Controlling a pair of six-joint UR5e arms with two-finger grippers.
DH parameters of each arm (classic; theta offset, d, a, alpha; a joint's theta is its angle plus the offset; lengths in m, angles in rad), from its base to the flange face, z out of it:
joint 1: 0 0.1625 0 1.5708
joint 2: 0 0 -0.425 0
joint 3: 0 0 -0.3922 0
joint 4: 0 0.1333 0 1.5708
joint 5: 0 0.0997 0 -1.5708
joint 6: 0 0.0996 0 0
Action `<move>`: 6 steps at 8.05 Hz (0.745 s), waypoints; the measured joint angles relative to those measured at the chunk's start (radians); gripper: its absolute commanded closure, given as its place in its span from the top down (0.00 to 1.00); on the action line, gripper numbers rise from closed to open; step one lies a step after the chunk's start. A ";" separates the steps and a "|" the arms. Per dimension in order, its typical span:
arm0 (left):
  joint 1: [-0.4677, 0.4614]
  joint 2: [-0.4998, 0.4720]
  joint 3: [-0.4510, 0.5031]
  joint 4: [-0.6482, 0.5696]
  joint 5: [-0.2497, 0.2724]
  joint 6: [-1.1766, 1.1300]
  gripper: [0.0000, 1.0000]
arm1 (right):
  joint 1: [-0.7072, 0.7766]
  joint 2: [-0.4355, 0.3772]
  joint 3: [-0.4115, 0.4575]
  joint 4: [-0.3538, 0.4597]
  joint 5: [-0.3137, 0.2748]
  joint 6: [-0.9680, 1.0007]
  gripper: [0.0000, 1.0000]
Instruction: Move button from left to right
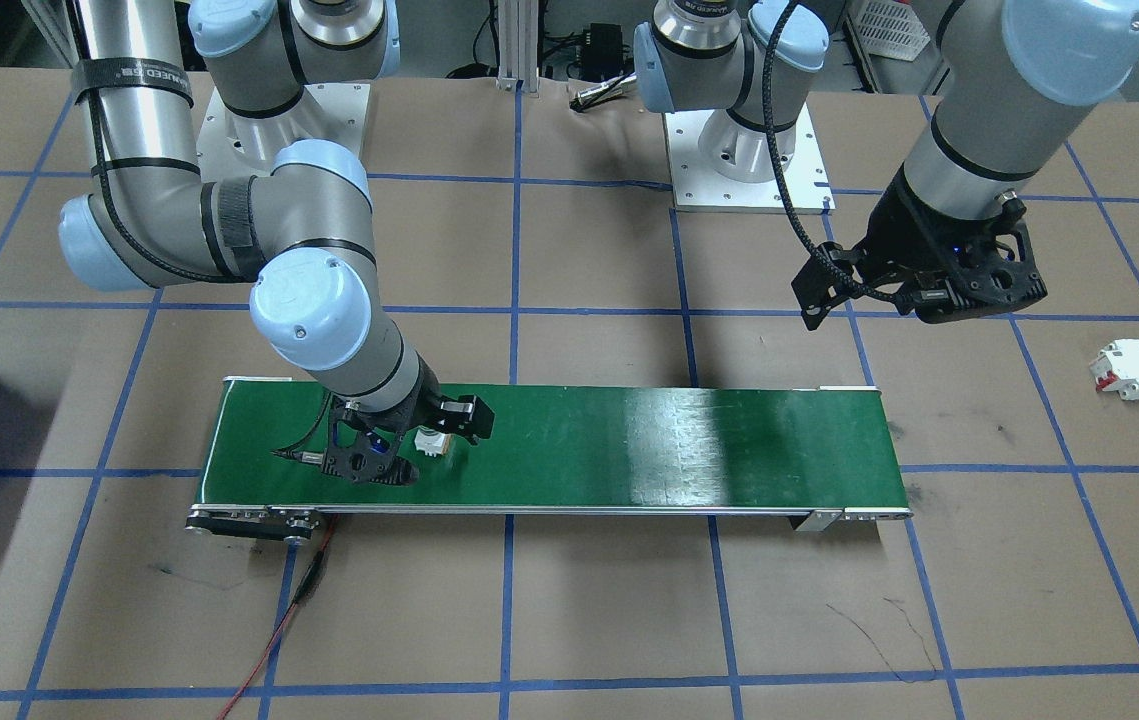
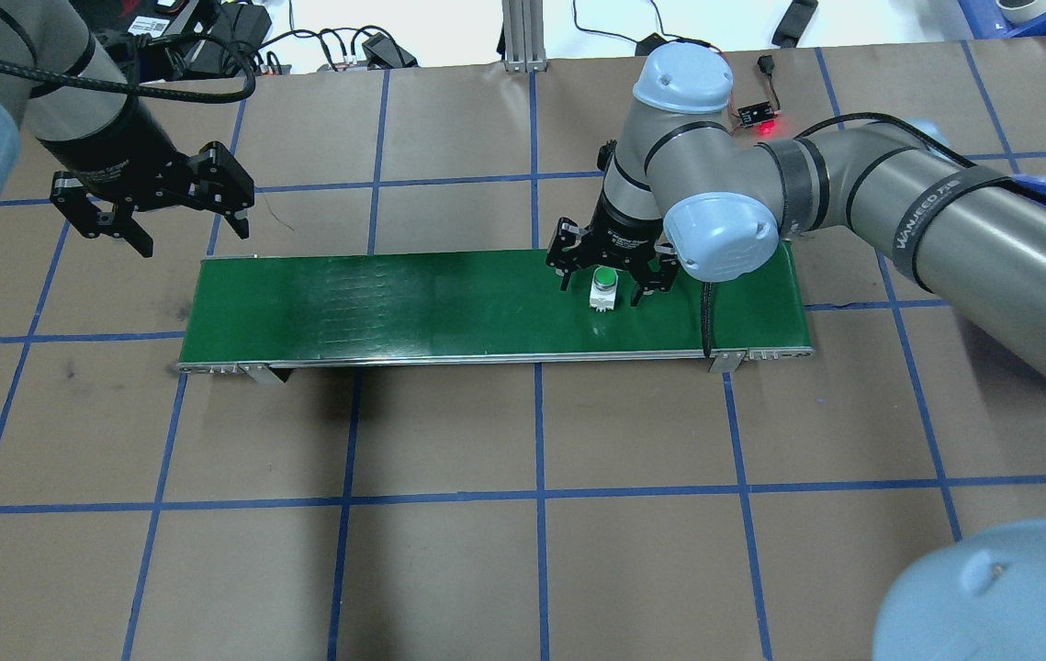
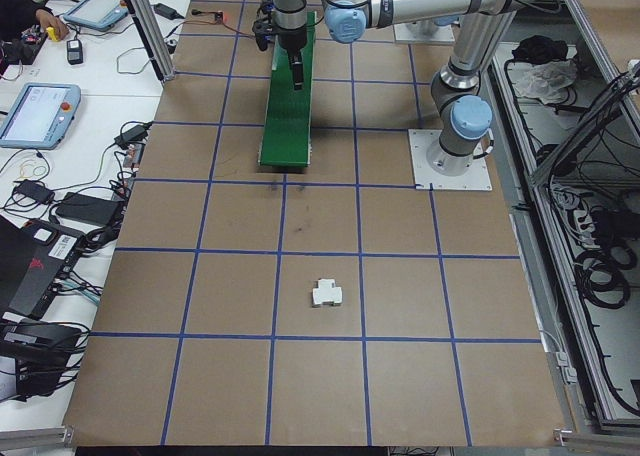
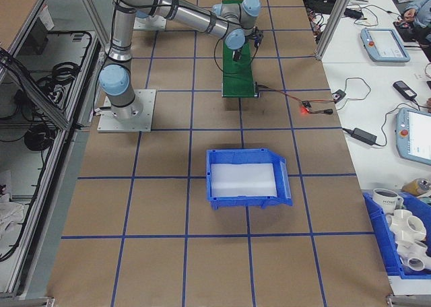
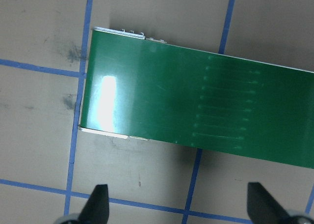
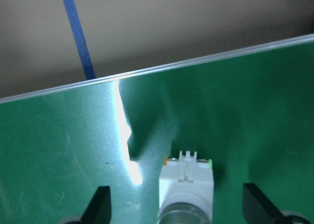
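One button (image 2: 603,287) stood on the right part of the single green conveyor belt (image 2: 394,303), between the spread fingers of the right gripper (image 2: 612,275), not yet pinched. It had likely reached the right side already, with pickup left. The left gripper (image 2: 175,207) hovered spread beyond the belt's left end. One white breaker block (image 1: 1128,369) lay well apart.

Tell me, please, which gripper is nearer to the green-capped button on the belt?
The right one. The right gripper is open with its fingers on either side of the button, not yet closed on it. The left gripper hangs open beyond the green belt's opposite end.
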State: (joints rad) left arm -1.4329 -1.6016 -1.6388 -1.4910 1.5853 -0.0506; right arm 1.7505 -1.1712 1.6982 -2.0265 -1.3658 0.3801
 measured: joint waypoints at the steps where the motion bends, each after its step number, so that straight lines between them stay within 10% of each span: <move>1: 0.000 0.000 0.001 0.000 0.000 0.000 1.00 | 0.000 -0.002 0.004 0.002 -0.018 -0.012 0.00; 6: 0.000 0.000 -0.001 0.002 -0.001 0.000 1.00 | -0.013 -0.020 -0.006 0.000 -0.068 -0.099 0.00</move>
State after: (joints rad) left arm -1.4327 -1.6019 -1.6400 -1.4889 1.5847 -0.0506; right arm 1.7380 -1.1907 1.6925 -2.0266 -1.4335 0.2807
